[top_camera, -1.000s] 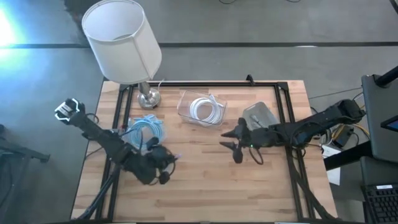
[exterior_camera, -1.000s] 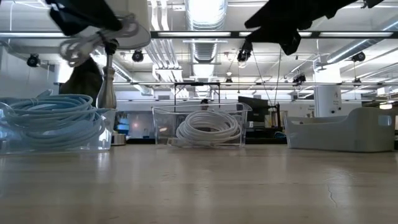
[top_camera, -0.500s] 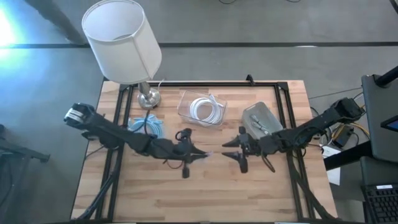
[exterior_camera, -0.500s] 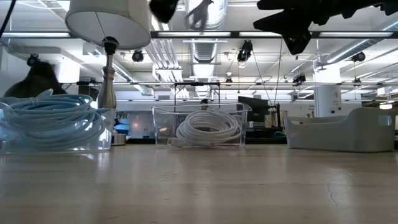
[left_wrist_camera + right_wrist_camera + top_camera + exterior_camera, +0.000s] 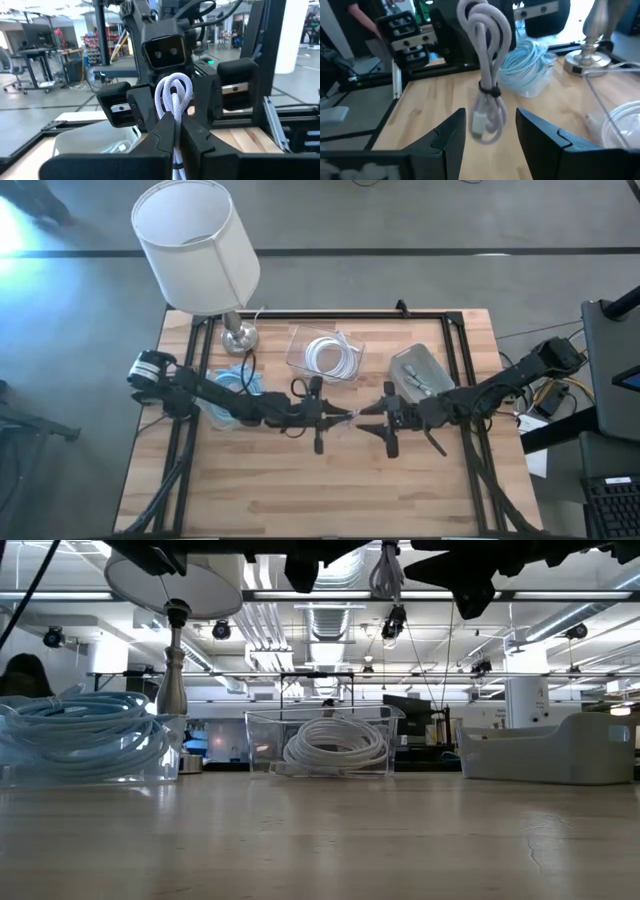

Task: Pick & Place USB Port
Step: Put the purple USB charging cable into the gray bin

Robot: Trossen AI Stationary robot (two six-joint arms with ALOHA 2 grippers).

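One bundled white USB cable (image 5: 173, 107), looped and tied at its middle, hangs in the air above the middle of the wooden desk (image 5: 330, 490), pinched between the pressed-together jaws of the left gripper (image 5: 330, 418). In the right wrist view the cable (image 5: 487, 80) dangles with its loops above the tie and its plug end below, clear of the desk surface. The right gripper (image 5: 372, 418) faces it from just beside, its jaws partly open with the bundle in front of the gap between them and not touching either finger (image 5: 451, 137). The two arms reach toward each other over the desk centre, the left arm coming from the left edge and the right arm from the right edge. Behind the grippers, near the far side of the desk, a clear bin (image 5: 324, 354) holds a coil of white cable, and well to its left another clear bin (image 5: 236, 387) holds a coil of pale blue cable (image 5: 85, 730). A grey tray (image 5: 418, 370) lies to the right of the clear bin, close to the right arm. A lamp with a white shade (image 5: 196, 244) and a metal base (image 5: 239, 337) stands at the far left corner. In the low view a person's head (image 5: 24, 675) shows at the left edge of the room beyond.
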